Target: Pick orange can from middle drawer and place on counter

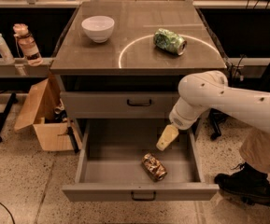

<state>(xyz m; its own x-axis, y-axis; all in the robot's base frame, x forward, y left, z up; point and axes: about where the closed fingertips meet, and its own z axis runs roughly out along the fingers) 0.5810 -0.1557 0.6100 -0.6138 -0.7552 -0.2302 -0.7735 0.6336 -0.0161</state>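
Hovering inside the open middle drawer (111, 168), the gripper (166, 139), its grip state impossible to tell, hangs at one o'clock of the orange can (154, 166) lying ungrasped on the tray, so grasping, lifting and placing on the counter (78, 55) all remain.

Warm, yellowish light falls from overhead and leaves a soft sheen on the glossy bench (139, 27). Deep shadow sits under its top and behind it. The gripper (166, 138) hangs well lit over the open middle drawer (111, 164), whose grey tray is evenly lit.
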